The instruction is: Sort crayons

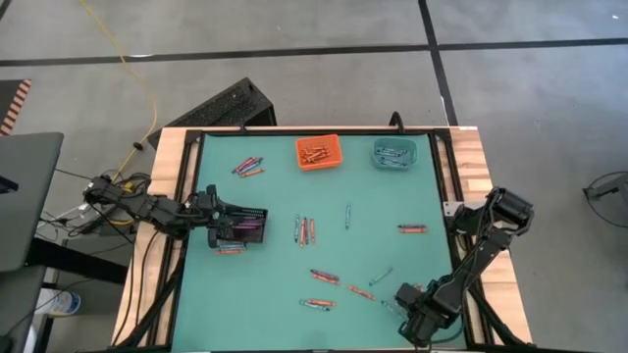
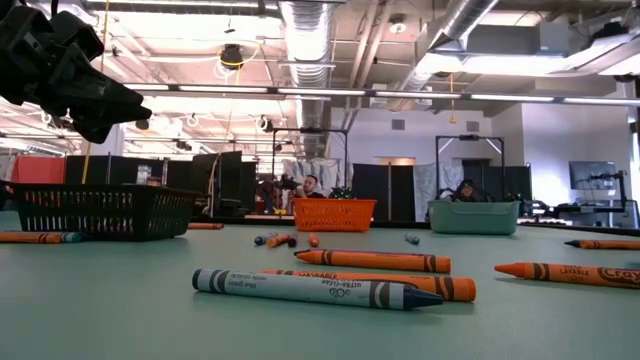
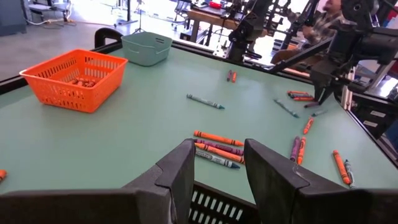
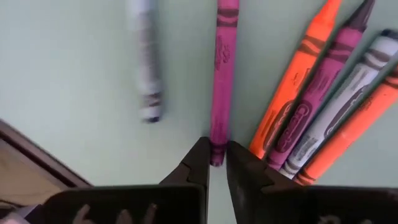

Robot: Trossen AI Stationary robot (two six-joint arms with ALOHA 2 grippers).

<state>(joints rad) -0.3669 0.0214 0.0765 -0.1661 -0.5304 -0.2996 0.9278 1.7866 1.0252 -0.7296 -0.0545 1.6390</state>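
Pick step: right tool closing on a purple-pink crayon lying on the table near its front right corner.

Fingers straddle the crayon's end, narrow gap, not clearly clamped yet; next it likely needs a firm pinch, lift, then carry to the black bin. Right arm reaches low and steep. Left tool hovers over the black bin, fingers apart, empty. Other crayons lie scattered mid-table.
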